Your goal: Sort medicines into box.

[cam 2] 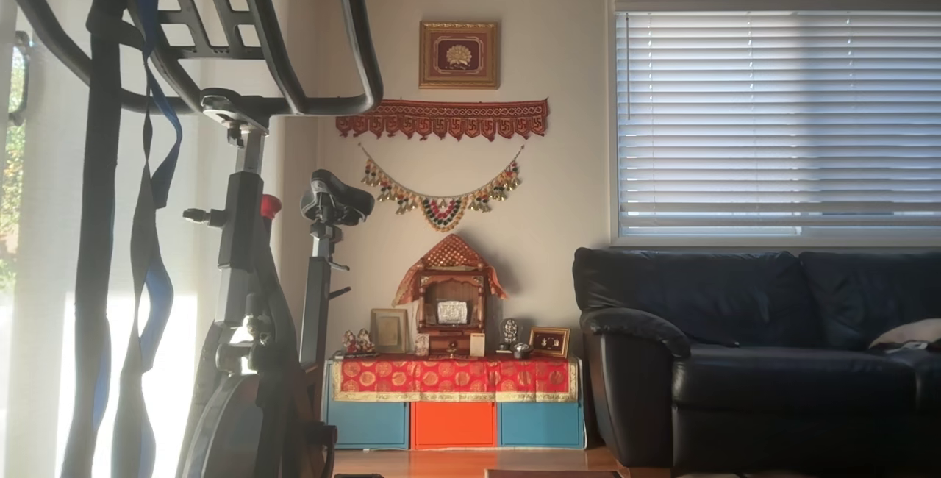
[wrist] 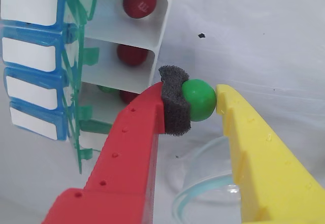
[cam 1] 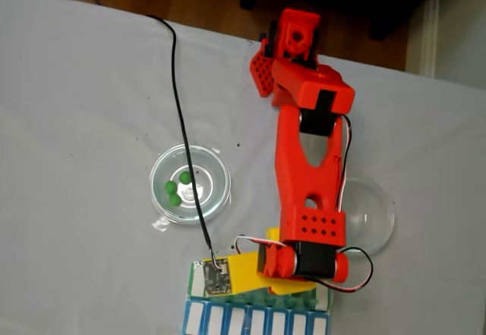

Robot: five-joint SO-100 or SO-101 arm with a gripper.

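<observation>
In the wrist view my gripper (wrist: 192, 98) is shut on a green pill (wrist: 199, 100), squeezed between the grey foam pad (wrist: 174, 104) on the red finger and the yellow finger (wrist: 254, 148). The box (wrist: 161, 26) lies just beyond to the left, its white compartments open. Dark red pills sit in three compartments (wrist: 138, 4) (wrist: 133, 54) (wrist: 128, 96), and a green one (wrist: 106, 88) shows in the lowest. In the fixed view the arm (cam 1: 307, 175) reaches down over the box (cam 1: 258, 321). Three green pills (cam 1: 175, 188) lie in the left glass dish (cam 1: 216, 169).
A black cable (cam 1: 182, 115) runs across the left dish to the wrist camera board (cam 1: 213, 278). A second clear dish (cam 1: 373, 215) sits right of the arm; its rim (wrist: 203, 196) shows under the fingers in the wrist view. Blue labelled lids (wrist: 30, 56) line the box's left side.
</observation>
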